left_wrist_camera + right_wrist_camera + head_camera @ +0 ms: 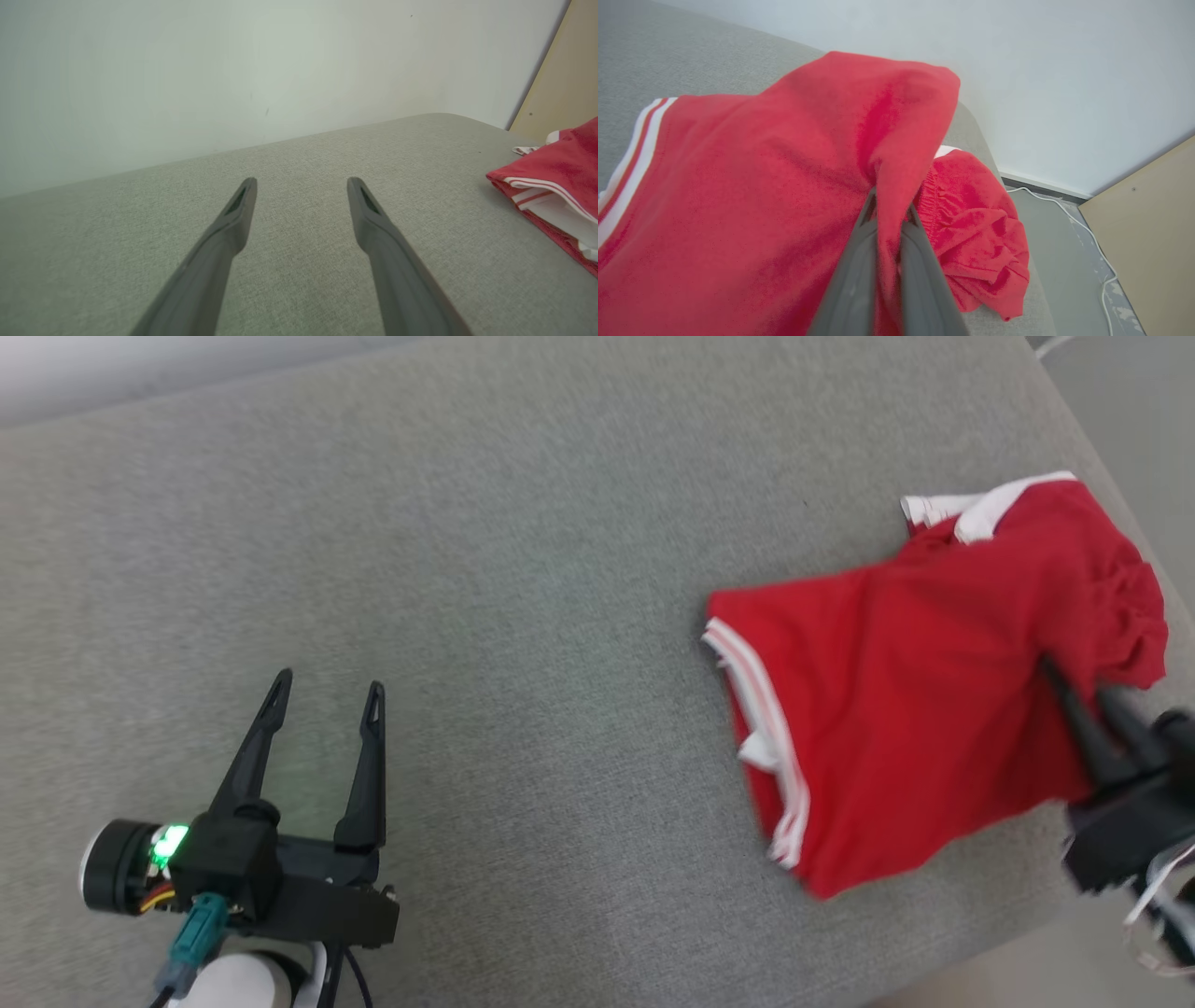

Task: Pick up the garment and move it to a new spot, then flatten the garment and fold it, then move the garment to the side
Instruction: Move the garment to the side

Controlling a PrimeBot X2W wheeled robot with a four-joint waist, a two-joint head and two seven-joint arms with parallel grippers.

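- Head view: the red garment (915,691) with white trim lies bunched by the right edge of the grey cushioned surface (523,569), towards its far right corner, with a crumpled fold right at that edge.
- The right gripper (1074,679) is clamped on a pinch of red cloth at the garment's right side. In the right wrist view a ridge of fabric rises from between the closed fingers (859,261), so that part looks lifted while the rest drapes down.
- The left gripper (329,681) has its fingers spread wide with nothing between them. It sits over bare surface towards the near left corner, well apart from the garment.
- The garment lies to the right of the left gripper, with its white-striped hem turned towards it. Its long axis runs roughly from left to right, slanting towards the far right corner.
- The right arm is nearer and has the hold, so the carry is probably its job. The free space lies to the left of the cloth, towards the middle of the surface.
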